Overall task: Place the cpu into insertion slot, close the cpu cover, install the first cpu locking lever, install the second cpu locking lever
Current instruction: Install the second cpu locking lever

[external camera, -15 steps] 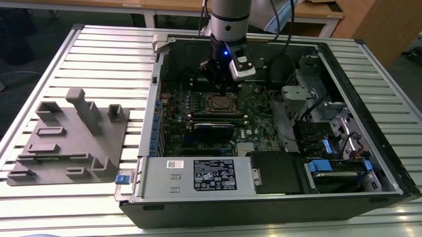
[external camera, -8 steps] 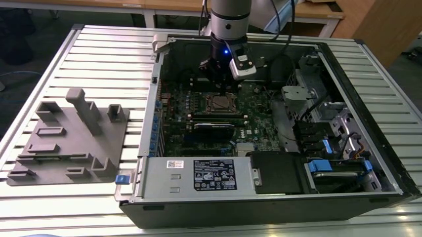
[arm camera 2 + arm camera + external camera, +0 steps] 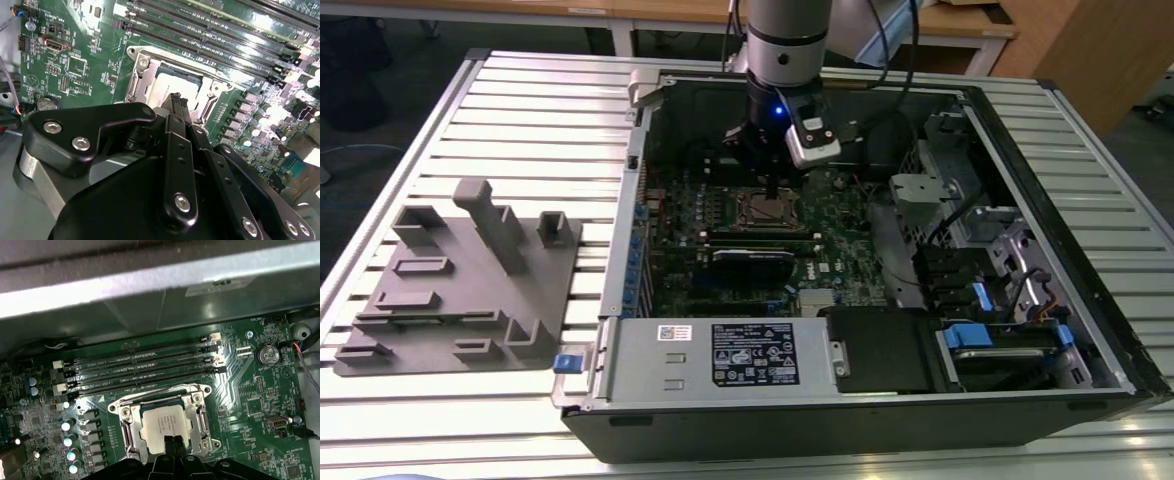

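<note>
already the cpu (image 3: 165, 422) lies seated in the insertion slot (image 3: 131, 416) on the green motherboard (image 3: 250, 400), with the silvery cpu cover (image 3: 202, 420) lowered around it. directly above its edge, the hand (image 3: 172, 442) hovers with fingertips pressed together, gripping nothing.

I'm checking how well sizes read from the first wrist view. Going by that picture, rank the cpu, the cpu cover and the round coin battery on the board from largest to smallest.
1. The cpu cover, the metal frame surrounding the chip.
2. The cpu, seated inside that frame; the hand hides part of one edge.
3. The coin battery, clearly the smallest.

All three sit at board level, so nearness hardly skews this.
</note>
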Controlling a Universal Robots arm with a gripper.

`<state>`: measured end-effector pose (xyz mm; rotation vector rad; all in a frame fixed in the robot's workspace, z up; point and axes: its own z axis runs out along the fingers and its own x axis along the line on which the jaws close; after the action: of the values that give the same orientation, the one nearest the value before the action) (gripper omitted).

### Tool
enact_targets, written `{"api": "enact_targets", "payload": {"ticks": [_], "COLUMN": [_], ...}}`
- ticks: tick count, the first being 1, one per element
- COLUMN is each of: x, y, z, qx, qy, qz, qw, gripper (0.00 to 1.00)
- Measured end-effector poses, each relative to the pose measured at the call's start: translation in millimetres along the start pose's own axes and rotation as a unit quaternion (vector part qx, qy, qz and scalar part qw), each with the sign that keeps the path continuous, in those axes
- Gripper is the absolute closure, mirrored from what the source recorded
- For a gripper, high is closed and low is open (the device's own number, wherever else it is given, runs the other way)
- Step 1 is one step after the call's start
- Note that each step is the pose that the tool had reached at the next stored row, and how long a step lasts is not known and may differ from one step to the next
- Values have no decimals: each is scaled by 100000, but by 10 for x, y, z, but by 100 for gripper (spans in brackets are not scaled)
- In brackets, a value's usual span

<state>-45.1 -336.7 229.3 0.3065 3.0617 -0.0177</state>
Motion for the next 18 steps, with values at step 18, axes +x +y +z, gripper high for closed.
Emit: {"api": "enact_targets", "payload": {"ticks": [18], "x": [-27], "y": [-60], "z": [-52], "qx": [-14], "qy": [8], "qz": [2], "qw": [100000], "gripper": [89]}}
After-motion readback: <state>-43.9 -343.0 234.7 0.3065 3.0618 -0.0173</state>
